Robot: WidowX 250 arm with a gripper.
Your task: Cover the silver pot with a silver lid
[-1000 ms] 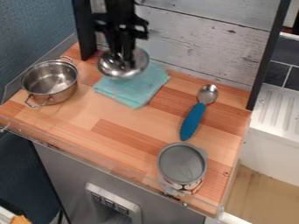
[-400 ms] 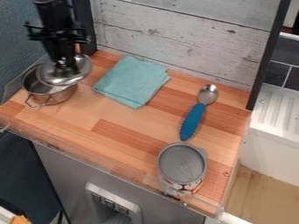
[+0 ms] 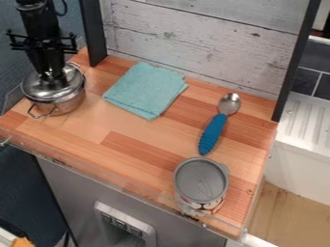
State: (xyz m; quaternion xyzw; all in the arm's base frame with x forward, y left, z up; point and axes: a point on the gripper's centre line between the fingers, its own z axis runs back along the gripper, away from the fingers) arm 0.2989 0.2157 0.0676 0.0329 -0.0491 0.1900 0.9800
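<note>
Gripper (image 3: 53,76) clamped on silver lid (image 3: 37,91). Likely needs slight rightward centring; lower level onto silver pot (image 3: 64,106), then release.

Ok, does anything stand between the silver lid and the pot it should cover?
Nothing visible: the lid is right over the pot, with the folded cloth lying clear to one side.
</note>
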